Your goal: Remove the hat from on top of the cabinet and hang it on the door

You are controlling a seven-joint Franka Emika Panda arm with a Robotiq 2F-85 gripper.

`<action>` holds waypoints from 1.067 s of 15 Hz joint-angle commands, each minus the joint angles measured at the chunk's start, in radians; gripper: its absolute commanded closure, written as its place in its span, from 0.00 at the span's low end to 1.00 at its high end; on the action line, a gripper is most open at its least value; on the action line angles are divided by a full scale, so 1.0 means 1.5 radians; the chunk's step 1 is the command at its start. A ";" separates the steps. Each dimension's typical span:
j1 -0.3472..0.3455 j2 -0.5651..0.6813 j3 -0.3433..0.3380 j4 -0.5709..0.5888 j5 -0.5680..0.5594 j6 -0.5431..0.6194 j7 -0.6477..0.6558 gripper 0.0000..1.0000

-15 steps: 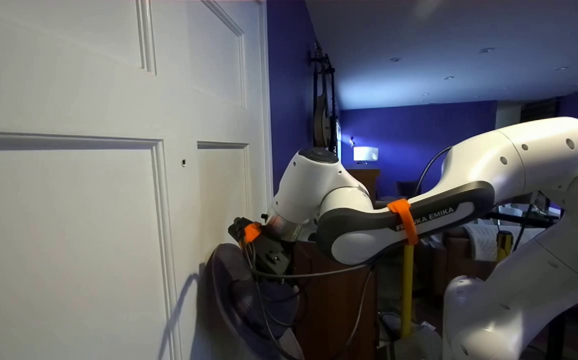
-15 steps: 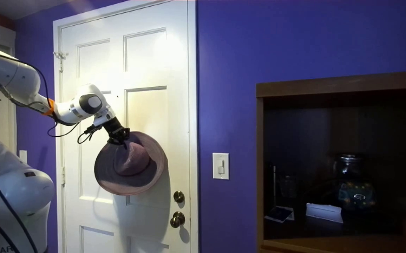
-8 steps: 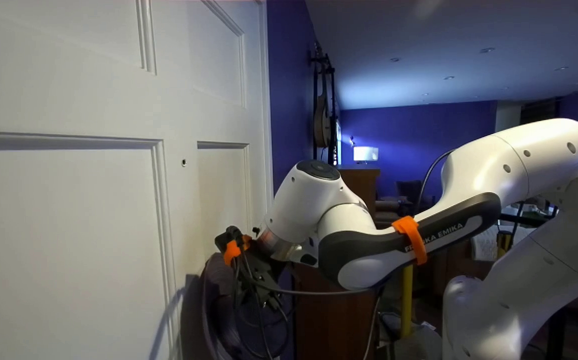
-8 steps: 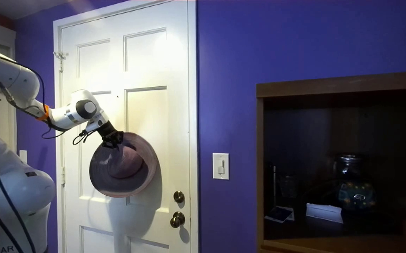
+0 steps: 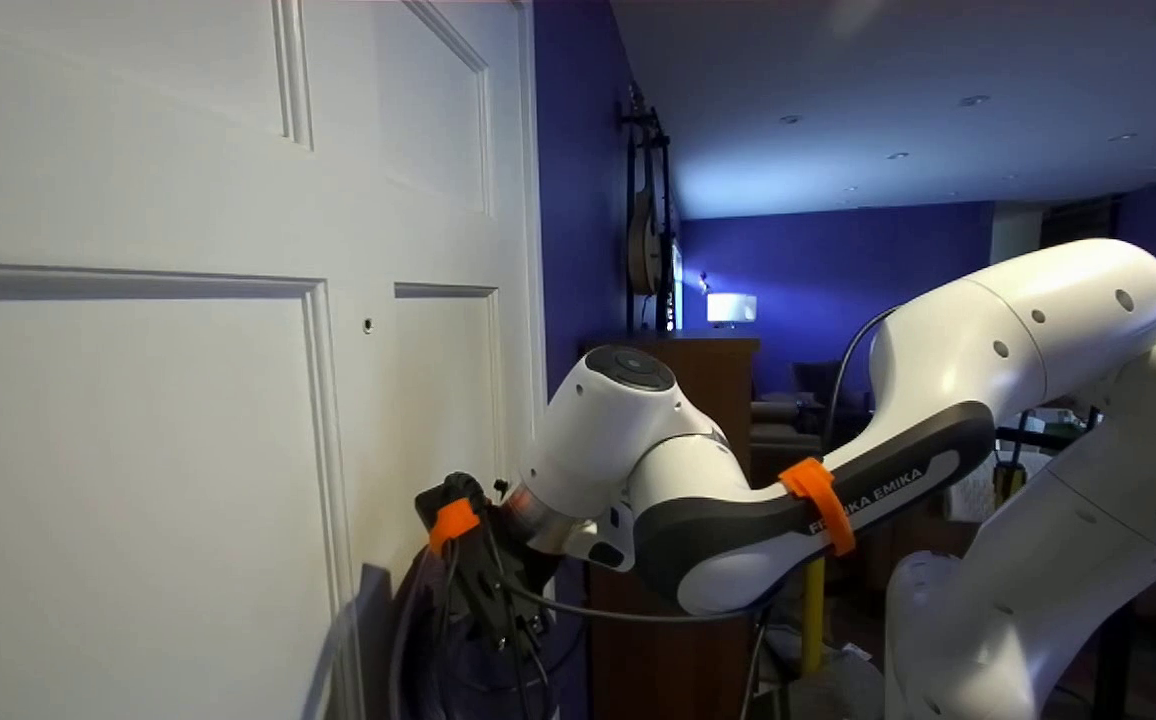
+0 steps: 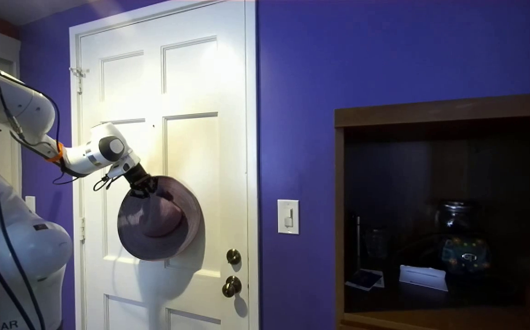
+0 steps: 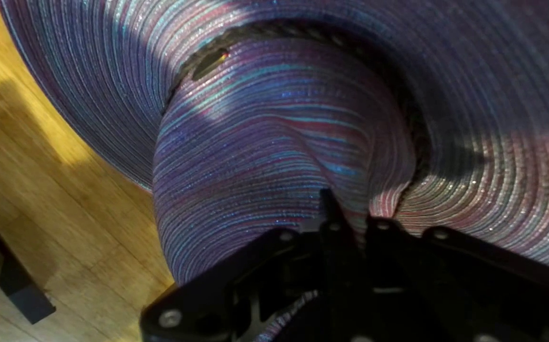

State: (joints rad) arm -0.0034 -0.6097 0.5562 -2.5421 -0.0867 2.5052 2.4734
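Hat [image 6: 160, 219] just in front of white door [image 6: 191, 151], end effector [image 7: 351, 216] pinching its crown [image 7: 255, 166]

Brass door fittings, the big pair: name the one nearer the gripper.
The upper brass fitting, above the bulkier lower knob; the gripper is higher still, at the hat.

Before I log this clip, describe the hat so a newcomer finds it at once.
In an exterior view, find the white door, then the robot's black pincer in front of it. Pinched there by its crown is the hat, purplish and round. Its broad brim sets it apart from the small brass knob to its lower right.
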 commanded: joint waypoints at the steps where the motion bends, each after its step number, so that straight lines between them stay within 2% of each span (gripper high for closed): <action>1: 0.013 0.004 -0.012 0.001 -0.013 -0.002 0.009 0.96; 2: 0.021 0.013 -0.014 0.002 -0.006 0.008 0.004 0.99; 8: 0.061 0.074 0.000 0.016 0.004 0.035 0.018 0.99; 16: 0.012 0.093 0.064 0.013 -0.056 0.112 0.142 0.99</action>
State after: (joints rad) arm 0.0532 -0.4986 0.6138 -2.5376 -0.1241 2.6095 2.6061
